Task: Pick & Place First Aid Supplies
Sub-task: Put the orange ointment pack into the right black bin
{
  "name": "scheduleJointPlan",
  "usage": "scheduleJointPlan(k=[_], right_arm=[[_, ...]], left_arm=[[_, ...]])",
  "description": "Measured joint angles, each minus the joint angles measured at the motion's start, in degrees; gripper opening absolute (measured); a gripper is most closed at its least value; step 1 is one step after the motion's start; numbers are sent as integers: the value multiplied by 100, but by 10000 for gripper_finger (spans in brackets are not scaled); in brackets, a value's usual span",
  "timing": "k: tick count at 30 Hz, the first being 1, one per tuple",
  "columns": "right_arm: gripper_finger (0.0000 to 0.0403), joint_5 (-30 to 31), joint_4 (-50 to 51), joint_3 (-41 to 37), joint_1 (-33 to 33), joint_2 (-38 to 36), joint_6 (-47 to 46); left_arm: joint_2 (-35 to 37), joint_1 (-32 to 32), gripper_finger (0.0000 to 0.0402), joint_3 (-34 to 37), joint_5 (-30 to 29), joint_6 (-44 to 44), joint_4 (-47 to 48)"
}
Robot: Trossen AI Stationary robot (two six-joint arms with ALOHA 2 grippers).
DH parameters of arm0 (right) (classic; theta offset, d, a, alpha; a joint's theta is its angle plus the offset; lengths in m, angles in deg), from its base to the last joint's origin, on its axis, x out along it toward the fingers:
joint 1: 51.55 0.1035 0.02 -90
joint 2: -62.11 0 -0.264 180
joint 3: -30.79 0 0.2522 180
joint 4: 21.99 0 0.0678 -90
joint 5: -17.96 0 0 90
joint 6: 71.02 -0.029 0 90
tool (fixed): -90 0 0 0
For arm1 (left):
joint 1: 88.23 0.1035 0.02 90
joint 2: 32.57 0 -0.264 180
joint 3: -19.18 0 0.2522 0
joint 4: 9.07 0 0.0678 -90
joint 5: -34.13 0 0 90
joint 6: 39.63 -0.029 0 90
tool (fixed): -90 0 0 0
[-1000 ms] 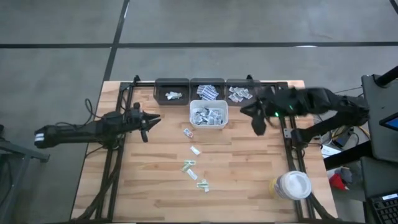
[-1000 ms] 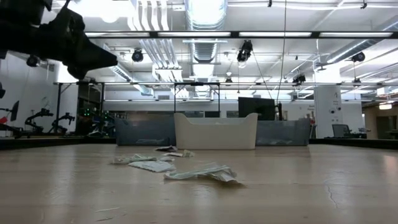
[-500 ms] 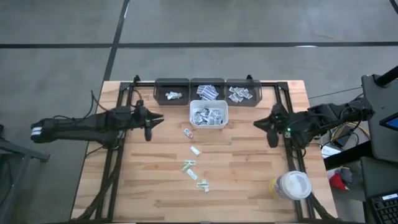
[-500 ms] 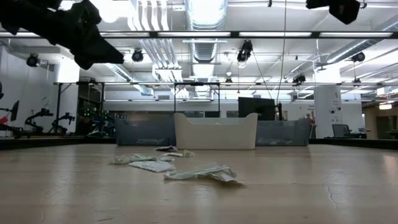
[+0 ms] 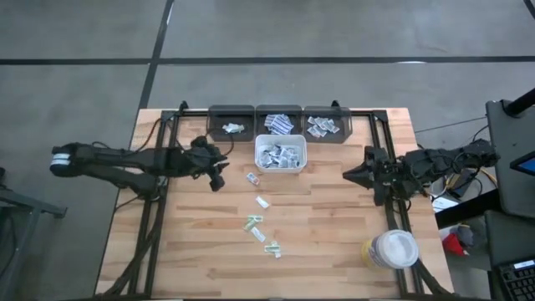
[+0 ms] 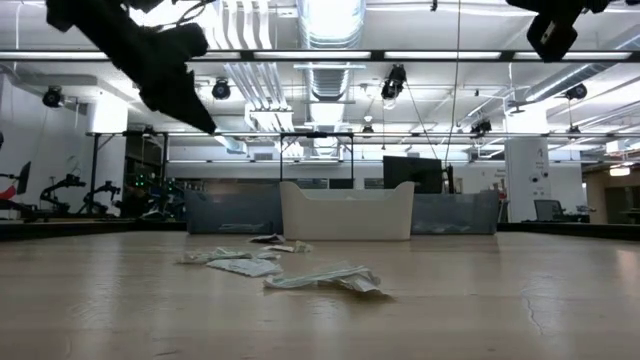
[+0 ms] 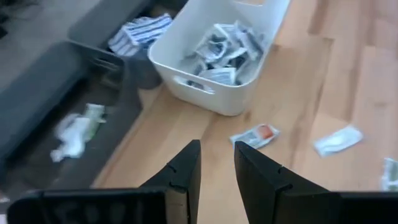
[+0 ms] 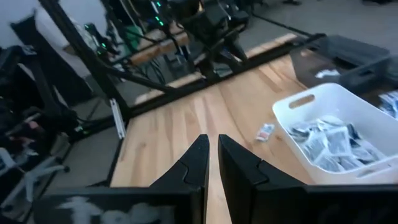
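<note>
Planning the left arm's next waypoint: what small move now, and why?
Probably ease the left gripper forward and down toward the nearest loose sachet beside the white bin. Its fingers stand apart with nothing between them, up off the table, and several sachets lie unsorted; the right gripper waits at the table's right edge.

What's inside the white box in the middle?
The white box holds a heap of small white packets with blue-grey print. Whatever lies under the top ones is covered.
</note>
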Motion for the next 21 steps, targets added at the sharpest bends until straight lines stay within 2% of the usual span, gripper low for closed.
scheduleJointPlan(k=[4,8,21], right_arm=[[33,-150,-605,-415,0,-244,182],[33,-165,-1242,-757,0,-377,409],[33,-160,-1300,-1046,0,-526,679]], left_arm=[[-573,-222,94,-513,-283,11,634],[-1127,-379,94,-929,-354,-58,679],[-2919,-485,94,-1743,-396,-1463,505]])
